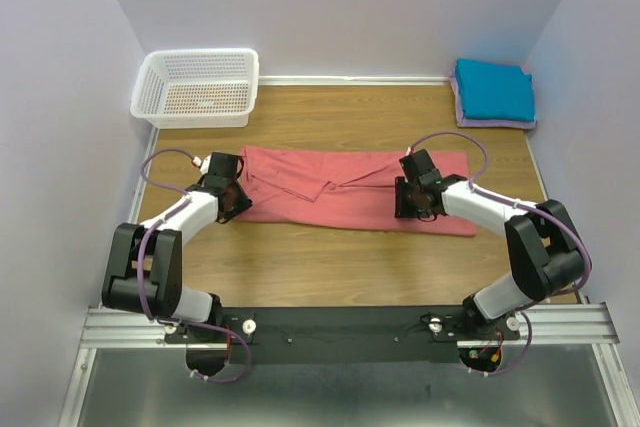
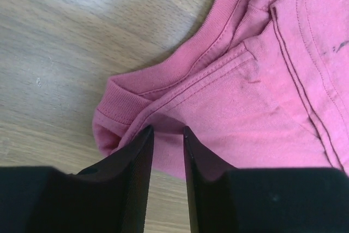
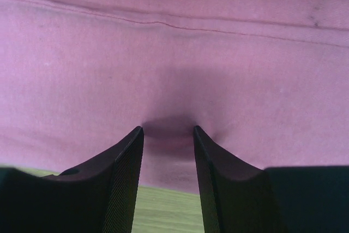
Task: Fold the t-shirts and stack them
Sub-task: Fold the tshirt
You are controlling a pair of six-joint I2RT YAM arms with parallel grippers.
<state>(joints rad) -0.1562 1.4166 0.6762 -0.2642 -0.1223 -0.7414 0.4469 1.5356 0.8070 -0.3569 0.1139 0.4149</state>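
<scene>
Two part-open grippers over salmon-pink t-shirt [image 1: 340, 209] | left jaws: empty over left end | right jaws: empty over near edge

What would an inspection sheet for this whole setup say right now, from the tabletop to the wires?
Surface: wooden table, wood grain, no spills seen.
Job's things: salmon-pink t-shirt lying partly folded across the middle; teal-blue t-shirt folded on top of a pale lavender t-shirt, far right corner.
Clutter: white lattice basket, far left corner.
Grippers: left gripper is part open over the pink shirt's left end; right gripper is part open over its near edge towards the right end.
Cables: purple cables loop along both arms, clear of the cloth.
Surroundings: pale walls on three sides; metal rail carries the arm bases.
</scene>
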